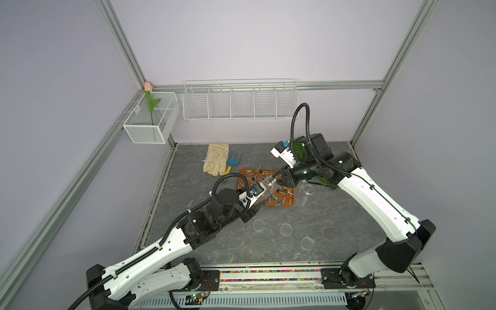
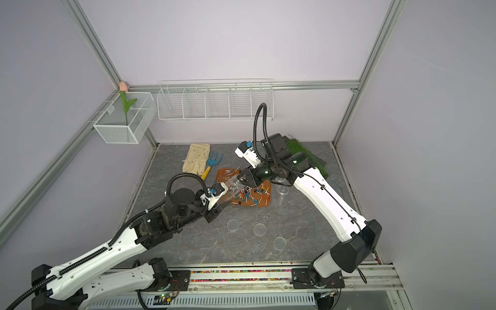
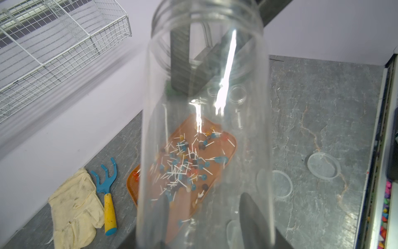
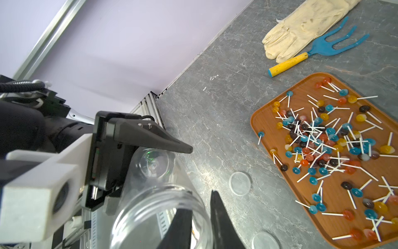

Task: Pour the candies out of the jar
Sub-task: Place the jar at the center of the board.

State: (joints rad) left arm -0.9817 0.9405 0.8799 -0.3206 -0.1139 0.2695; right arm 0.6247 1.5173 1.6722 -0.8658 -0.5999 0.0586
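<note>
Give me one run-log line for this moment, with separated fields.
jar: empty | left gripper: shut on jar base | right gripper: shut on jar rim | candies: on orange tray

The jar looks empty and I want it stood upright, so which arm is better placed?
Probably left. The left gripper clamps the jar around its body near the base, so it could turn it upright; the right gripper only pinches the rim, one finger inside the mouth.
</note>
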